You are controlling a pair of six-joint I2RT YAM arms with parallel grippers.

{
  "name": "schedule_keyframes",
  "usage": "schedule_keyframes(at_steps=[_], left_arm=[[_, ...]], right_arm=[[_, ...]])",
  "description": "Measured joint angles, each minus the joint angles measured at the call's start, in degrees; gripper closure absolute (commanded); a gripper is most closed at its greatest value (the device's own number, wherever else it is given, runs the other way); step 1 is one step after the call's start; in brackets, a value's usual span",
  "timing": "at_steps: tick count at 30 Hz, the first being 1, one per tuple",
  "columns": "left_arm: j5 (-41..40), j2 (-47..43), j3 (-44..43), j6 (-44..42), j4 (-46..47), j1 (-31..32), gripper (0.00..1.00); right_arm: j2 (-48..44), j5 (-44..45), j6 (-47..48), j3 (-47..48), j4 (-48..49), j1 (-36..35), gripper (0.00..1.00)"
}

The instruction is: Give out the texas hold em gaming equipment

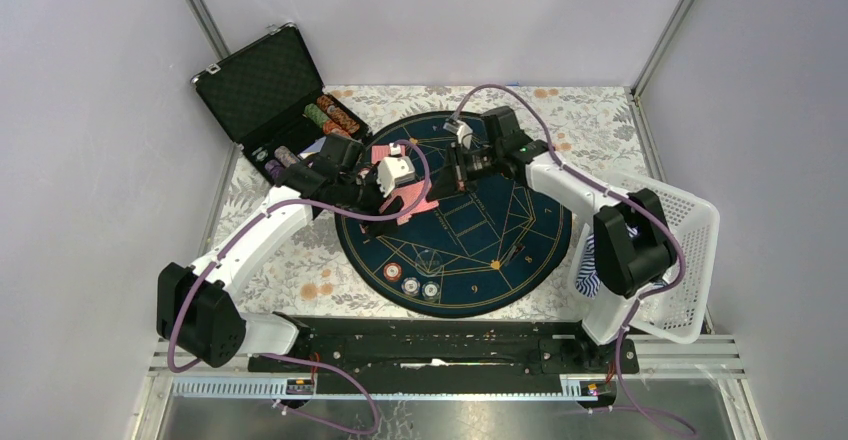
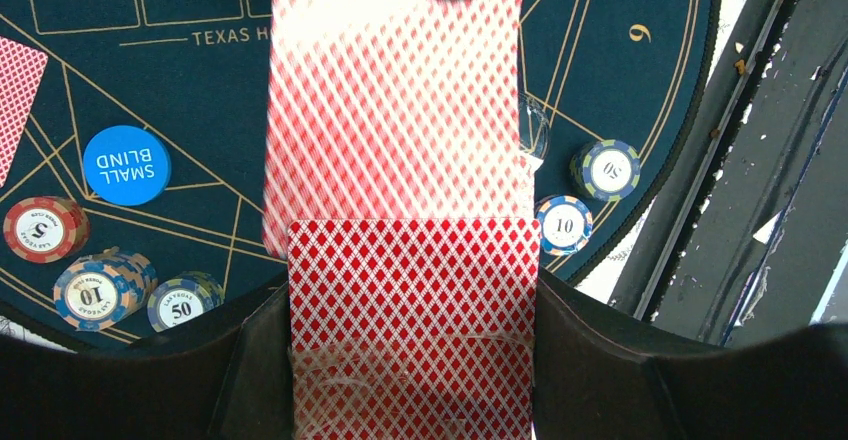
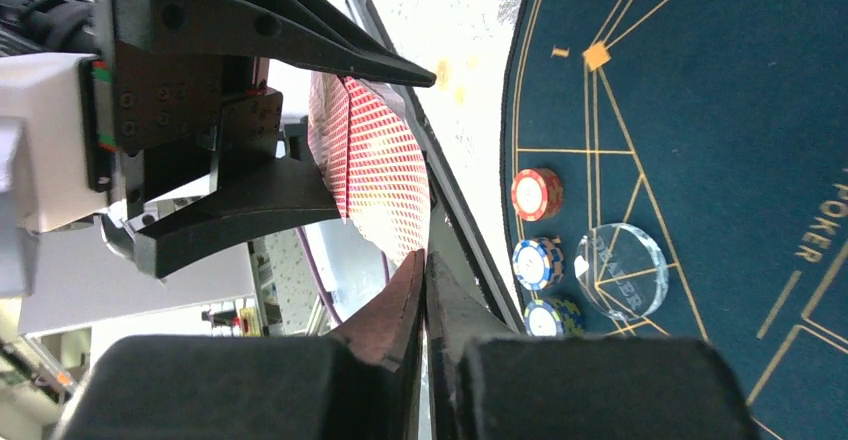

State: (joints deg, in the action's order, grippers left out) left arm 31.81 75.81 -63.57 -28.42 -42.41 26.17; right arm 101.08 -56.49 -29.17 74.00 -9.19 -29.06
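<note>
My left gripper [image 1: 412,200] is shut on a deck of red-backed playing cards [image 2: 413,330] above the round blue Texas hold'em mat [image 1: 500,230]. My right gripper [image 1: 447,185] is shut on one red-backed card [image 2: 395,100] that sticks out from the top of the deck; its jaws [image 3: 424,260] pinch the card's edge [image 3: 380,170]. Another card [image 2: 18,100] lies on the mat. A blue "Small Blind" disc [image 2: 126,165], a clear dealer disc [image 3: 620,270] and striped chips [image 2: 100,288] [image 2: 563,224] [image 2: 606,170] lie on the mat. Chips also sit at its near edge [image 1: 411,286].
An open black case [image 1: 265,85] at the back left holds rows of chips [image 1: 330,117]. A white basket [image 1: 680,260] with blue-white striped cloth [image 1: 590,260] stands at the right. The black arm rail [image 1: 450,345] runs along the near edge.
</note>
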Motion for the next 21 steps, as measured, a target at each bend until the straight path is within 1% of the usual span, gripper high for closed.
schedule_keyframes(at_steps=[4,12,18,21], left_arm=[[0.02,0.0,0.0,0.0,0.11,0.0,1.0],[0.07,0.0,0.0,0.04,0.22,0.0,1.0],[0.09,0.0,-0.02,0.13,0.59,0.0,1.0],[0.11,-0.02,-0.02,0.26,0.57,0.0,1.0]], right_arm=[[-2.32,0.04,1.79,-0.26,-2.6,3.69,1.0],[-8.37,0.33,8.37,-1.33,-9.81,15.3,1.0],[-8.2,4.66,15.76,-3.06,-16.37,24.65,1.0],[-5.88,7.93,19.56,-3.15,-18.45,28.39,1.0]])
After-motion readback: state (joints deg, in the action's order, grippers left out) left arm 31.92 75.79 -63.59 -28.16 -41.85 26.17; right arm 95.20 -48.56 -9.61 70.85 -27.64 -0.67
